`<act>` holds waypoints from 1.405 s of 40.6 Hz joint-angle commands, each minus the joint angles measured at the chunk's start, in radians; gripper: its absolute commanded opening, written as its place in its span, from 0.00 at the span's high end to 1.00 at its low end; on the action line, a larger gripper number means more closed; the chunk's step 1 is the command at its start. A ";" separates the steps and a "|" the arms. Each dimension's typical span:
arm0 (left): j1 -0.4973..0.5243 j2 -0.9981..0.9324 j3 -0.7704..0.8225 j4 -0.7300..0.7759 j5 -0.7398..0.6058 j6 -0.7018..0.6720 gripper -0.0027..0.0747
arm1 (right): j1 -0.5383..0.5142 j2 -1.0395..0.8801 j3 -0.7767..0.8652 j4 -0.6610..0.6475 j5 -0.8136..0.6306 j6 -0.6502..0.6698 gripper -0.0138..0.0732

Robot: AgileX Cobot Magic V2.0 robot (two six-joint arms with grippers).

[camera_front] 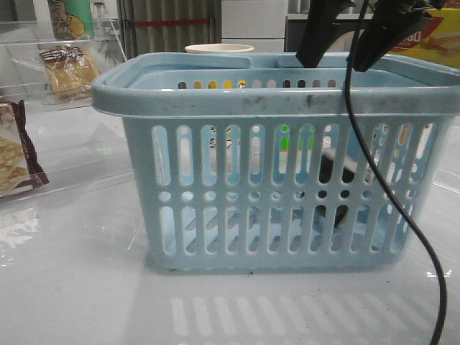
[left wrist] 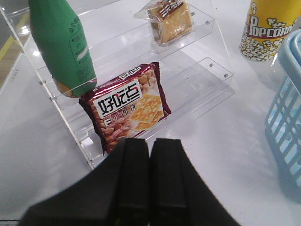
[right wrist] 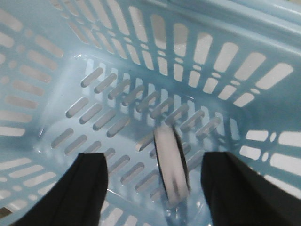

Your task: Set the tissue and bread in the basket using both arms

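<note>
The light-blue basket (camera_front: 280,100) fills the middle of the front view. My right gripper (camera_front: 334,63) hangs open over its right rear rim. In the right wrist view the open right gripper (right wrist: 156,159) looks down into the basket (right wrist: 141,56). The tissue (right wrist: 171,165), a small dark pack with a pale face, is blurred and free between the fingers, near the floor. It shows dark through the slots (camera_front: 332,167). The bread (left wrist: 169,21) lies on a clear shelf's upper step and also shows in the front view (camera_front: 68,68). My left gripper (left wrist: 150,141) is shut and empty, short of the shelf.
On the clear shelf (left wrist: 197,80) stand a maroon-edged snack packet (left wrist: 129,106) and a green bottle (left wrist: 61,44). A popcorn cup (left wrist: 268,28) stands beside the basket wall (left wrist: 287,117). A paper cup (camera_front: 219,49) is behind the basket. A black cable (camera_front: 388,194) hangs before it.
</note>
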 commanded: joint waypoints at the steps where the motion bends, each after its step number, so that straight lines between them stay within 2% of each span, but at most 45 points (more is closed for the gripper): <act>1: -0.001 0.006 -0.033 -0.008 -0.076 -0.008 0.85 | 0.002 -0.068 -0.034 0.003 -0.049 -0.047 0.25; 11: -0.001 0.006 -0.033 -0.008 -0.076 -0.008 0.85 | 0.002 -0.251 0.021 -0.006 -0.034 -0.079 0.32; 31: -0.001 0.006 -0.033 -0.008 -0.078 -0.008 0.85 | 0.002 -0.808 0.458 -0.077 -0.065 -0.115 0.32; 39: -0.001 0.006 -0.033 -0.008 -0.083 -0.008 0.85 | 0.001 -0.998 0.569 -0.077 -0.067 -0.115 0.32; 54: -0.001 0.023 -0.033 -0.042 -0.139 -0.008 0.85 | 0.001 -1.054 0.591 -0.077 -0.053 -0.115 0.32; 57: -0.001 0.060 -0.033 -0.042 -0.160 -0.006 0.80 | 0.001 -1.054 0.591 -0.077 -0.053 -0.115 0.32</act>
